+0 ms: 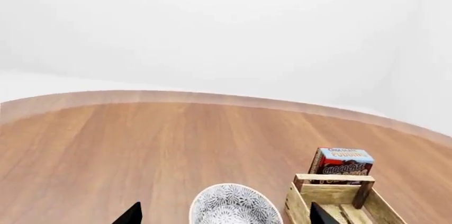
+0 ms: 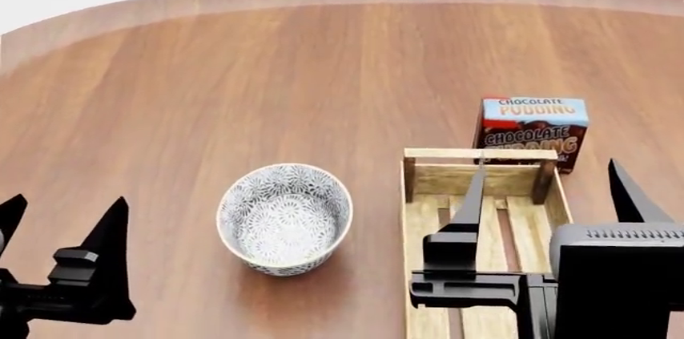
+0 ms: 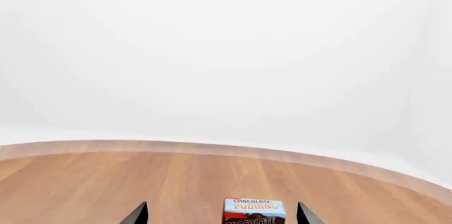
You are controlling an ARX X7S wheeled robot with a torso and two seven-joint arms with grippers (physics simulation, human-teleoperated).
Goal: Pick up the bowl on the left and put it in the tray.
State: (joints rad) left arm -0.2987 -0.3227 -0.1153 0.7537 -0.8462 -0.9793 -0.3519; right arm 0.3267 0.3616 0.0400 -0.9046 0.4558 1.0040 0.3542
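my left gripper (image 2: pixel 59 231) hangs nearest me, its two black pointed fingers spread wide and holding nothing. it sits on the side of the bowl away from the crate, near but apart from it. my right gripper (image 2: pixel 545 195) is just as wide open and empty, poised over the near half of the long light-wood slatted crate (image 2: pixel 425 219).

the round ceramic bowl, white with a dense grey-blue floral pattern and a cream rim (image 2: pixel 284 217), stands upright on the brown wooden table (image 2: pixel 267 74), just beside the crate's long side and not touching it. it is not yet lifted.

i judge it stiff, glazed and slippery, fairly heavy for its size, and liable to chip if dropped or knocked against the crate's rail. i would take it by the rim, one finger inside and one outside the wall, on the side facing my left gripper, and squeeze firmly enough that it does not swing.

beyond the crate's far end rail stands the red and blue chocolate pudding box (image 2: pixel 531 132), close behind it.

the head view alone shows the whole bowl and the gap to the crate. my left wrist view catches only the bowl's far part (image 1: pixel 234 206), the crate's end rail and the box. my right wrist view shows just the box between my fingertips, with no bowl or crate.
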